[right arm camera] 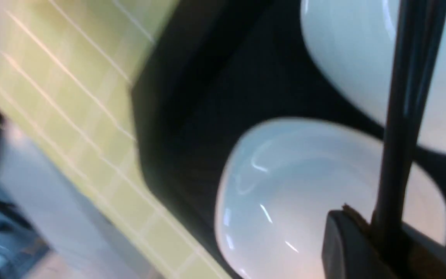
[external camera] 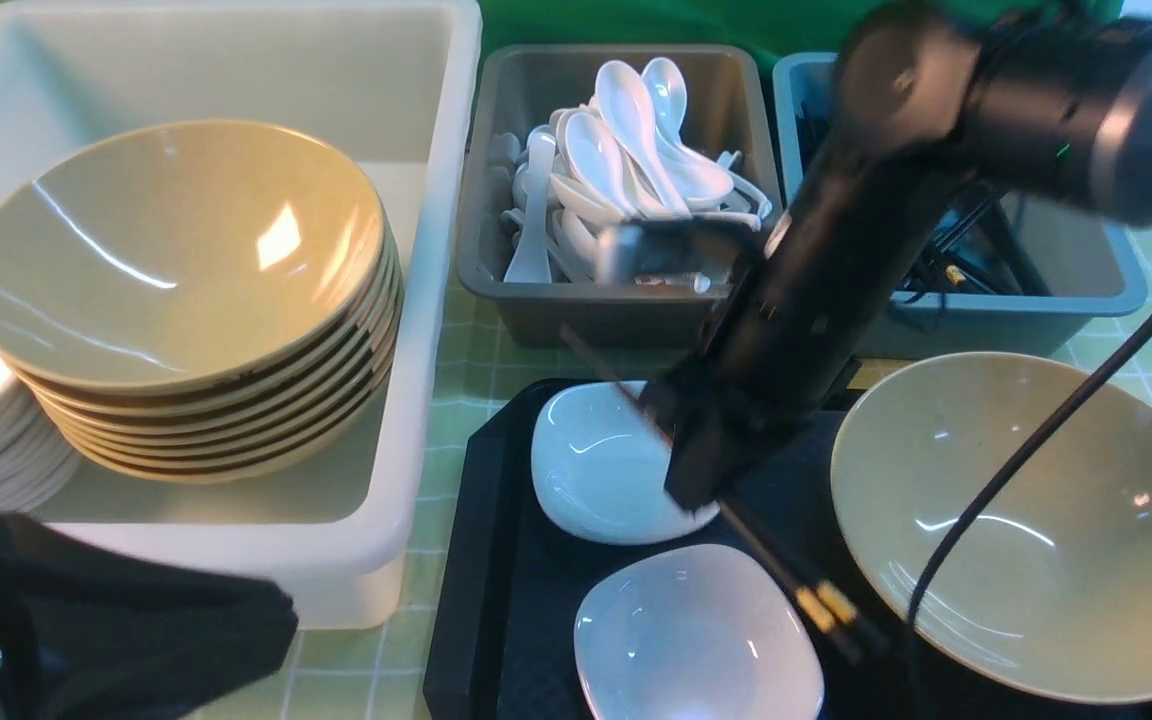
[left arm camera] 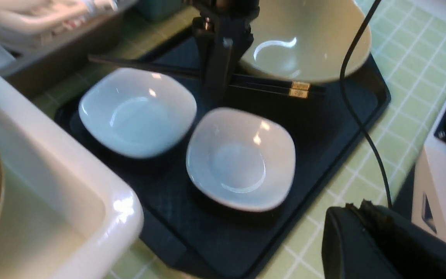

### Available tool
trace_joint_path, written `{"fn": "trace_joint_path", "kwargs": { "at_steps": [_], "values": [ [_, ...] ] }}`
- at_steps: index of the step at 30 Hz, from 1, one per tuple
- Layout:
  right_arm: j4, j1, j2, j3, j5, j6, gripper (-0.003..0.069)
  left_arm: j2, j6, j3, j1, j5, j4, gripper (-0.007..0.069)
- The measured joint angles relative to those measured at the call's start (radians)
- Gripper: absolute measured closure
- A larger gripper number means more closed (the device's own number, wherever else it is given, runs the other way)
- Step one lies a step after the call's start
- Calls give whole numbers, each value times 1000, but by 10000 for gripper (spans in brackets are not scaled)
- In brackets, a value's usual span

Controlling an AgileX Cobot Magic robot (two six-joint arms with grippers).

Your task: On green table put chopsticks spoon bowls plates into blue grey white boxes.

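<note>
Your right end effector (external camera: pixel 693 478) sits low over the black tray (external camera: pixel 476 560), its jaws clamped on the chopsticks (external camera: pixel 796 585) near their middle. The sticks run through it diagonally. Their gold-marked ends point near and right, beside the bowl (external camera: pixel 1036 540), and their tips reach far and left, past the farther plate (external camera: pixel 586 470). Your left end effector (left arm camera: pixel 358 211), jaws together, hangs near left by the white box (external camera: pixel 436 300).

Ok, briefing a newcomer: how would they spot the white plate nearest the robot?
Find the black tray right of the white box. Two white plates sit on it; yours is the front plate; the other plate lies nearer the grey box.
</note>
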Motion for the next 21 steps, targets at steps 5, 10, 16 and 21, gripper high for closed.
{"fn": "trace_joint_path", "kwargs": {
  "at_steps": [5, 10, 16, 21],
  "values": [
    [85, -113, 0, -70, 5, -15, 601, 0, 0, 0, 0, -88, -11, 625],
    [121, -224, 3, -142, 6, -9, 601, 1, 1, 0, 0, -139, -12, 625],
    [204, -395, 106, -305, -12, 47, 601, 96, 80, 0, 0, -236, -145, 625],
    [288, -471, 218, -430, -101, 76, 601, 251, 269, -6, 0, -248, -309, 625]
  ]
}}
